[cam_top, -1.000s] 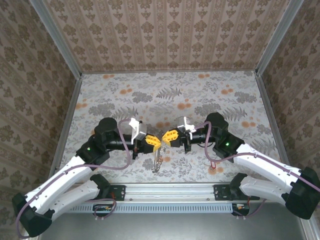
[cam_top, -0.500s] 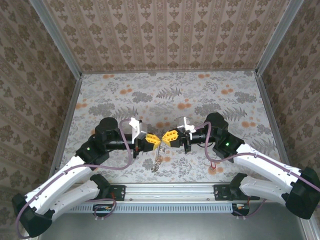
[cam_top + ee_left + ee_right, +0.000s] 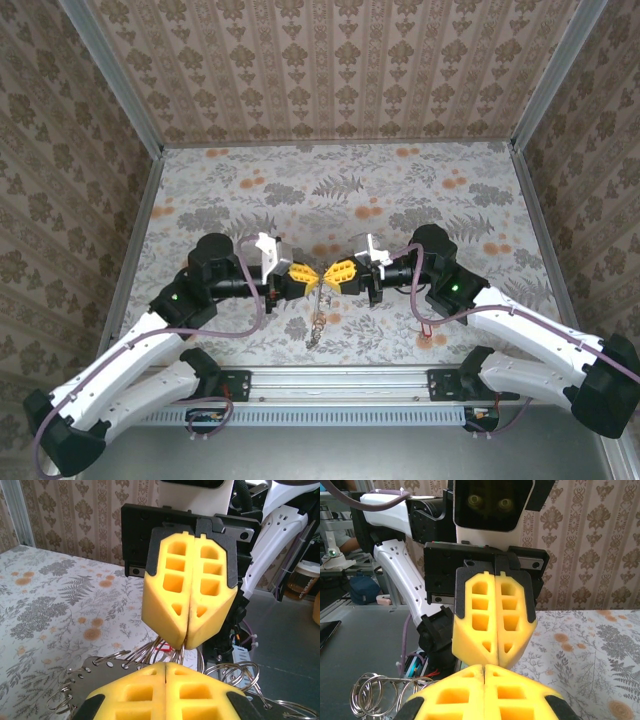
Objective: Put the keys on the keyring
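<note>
We see blocky yellow foam fingers meeting tip to tip: left gripper [image 3: 311, 284] and right gripper [image 3: 329, 278] both clenched on the keyring [image 3: 369, 694] — shiny coiled wire loops.

The left arm [image 3: 120, 365] and right arm [image 3: 530, 325] rise from their bases at the near corners and bend inward at the elbows. Their wrists lie roughly level and point straight at each other across the middle. The left gripper [image 3: 306, 284] and right gripper [image 3: 334, 275] meet nose to nose at the centre, tips almost touching, the right one a little farther from the bases. On each, the two yellow fingers [image 3: 172, 595] are pressed flat together along their whole length, with no gap between the pads.
</note>
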Robot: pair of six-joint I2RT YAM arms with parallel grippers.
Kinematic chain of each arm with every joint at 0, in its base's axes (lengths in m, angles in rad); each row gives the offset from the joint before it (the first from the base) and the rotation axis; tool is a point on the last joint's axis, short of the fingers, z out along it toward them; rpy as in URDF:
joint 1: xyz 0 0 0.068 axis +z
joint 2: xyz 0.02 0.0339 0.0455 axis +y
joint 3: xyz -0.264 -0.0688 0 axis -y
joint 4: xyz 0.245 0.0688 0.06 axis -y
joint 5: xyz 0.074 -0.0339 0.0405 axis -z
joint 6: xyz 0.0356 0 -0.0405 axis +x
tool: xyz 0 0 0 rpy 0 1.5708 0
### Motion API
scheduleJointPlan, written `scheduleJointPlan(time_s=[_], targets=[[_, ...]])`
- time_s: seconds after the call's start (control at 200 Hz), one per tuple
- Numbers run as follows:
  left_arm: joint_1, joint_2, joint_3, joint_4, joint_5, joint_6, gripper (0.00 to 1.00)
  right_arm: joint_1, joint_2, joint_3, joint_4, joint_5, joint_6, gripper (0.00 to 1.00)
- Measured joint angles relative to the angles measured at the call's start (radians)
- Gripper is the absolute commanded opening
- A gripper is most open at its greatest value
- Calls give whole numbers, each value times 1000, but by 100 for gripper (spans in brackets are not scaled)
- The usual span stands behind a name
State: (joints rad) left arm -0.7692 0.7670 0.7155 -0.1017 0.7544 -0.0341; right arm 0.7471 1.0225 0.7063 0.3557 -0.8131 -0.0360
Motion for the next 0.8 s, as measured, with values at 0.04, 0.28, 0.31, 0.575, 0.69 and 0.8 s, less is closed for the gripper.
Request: scheduleJointPlan(time_s=[0.04,0.28,0.31,0.575,0.69,0.8], targets=[[-3,2,1,-4,0,5,7,0,0,0,0,-4,-1,0],[-8,3,8,-19,0,9,7,4,1,0,0,-5,-11,0],[-9,1,8,-23,-1,9,7,4,1,0,0,-5,-12,0],[-9,-81,8,-72,-11,9,8,4,1,6,-2,-6,-14,0],[-9,-80,14,-78,-11,9,8,5,1,10,-2,-6,-14,0],[-9,-56,15,-78,-9,9,8,8,1,10,-2,-7,-14,0]])
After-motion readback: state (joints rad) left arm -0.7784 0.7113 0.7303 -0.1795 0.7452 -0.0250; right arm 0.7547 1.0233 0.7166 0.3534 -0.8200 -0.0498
